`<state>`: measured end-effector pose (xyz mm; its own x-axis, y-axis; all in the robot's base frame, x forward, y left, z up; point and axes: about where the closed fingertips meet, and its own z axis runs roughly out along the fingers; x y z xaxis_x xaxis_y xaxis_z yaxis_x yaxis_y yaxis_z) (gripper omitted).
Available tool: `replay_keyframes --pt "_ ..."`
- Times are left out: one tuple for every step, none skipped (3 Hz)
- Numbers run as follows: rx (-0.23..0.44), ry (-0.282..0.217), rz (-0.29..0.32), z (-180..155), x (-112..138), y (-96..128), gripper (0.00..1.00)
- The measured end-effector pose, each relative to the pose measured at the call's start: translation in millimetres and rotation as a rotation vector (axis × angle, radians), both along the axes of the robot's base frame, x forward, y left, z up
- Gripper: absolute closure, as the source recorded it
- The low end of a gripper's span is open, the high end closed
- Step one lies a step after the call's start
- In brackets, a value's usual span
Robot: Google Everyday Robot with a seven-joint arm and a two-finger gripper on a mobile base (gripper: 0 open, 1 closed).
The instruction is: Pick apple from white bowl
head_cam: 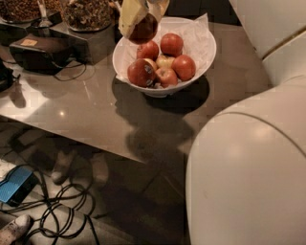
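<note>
The white bowl [201, 45], lined with crumpled white paper, stands at the back of the grey table [71, 110]. My gripper [143, 20] is at the top edge of the view, above the bowl's left rim. It is shut on the dark red apple [143, 29] and holds it clear of the bowl. Its pale yellow fingers [128, 16] press the apple from both sides. Several red apples [171, 44] and one pale yellow-green apple [165, 61] lie in the bowl.
A black device [40, 50] and containers of dry food [86, 12] stand at the back left of the table. My white arm and body [248, 167] fill the right side. Cables [62, 215] and a blue object [16, 184] lie on the floor beyond the table's front edge.
</note>
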<state>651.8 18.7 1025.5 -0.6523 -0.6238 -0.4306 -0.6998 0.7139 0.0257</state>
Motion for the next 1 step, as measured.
replay_keyframes --pt "0.001 -0.001 0.005 1.5 -1.2 1.0 1.0"
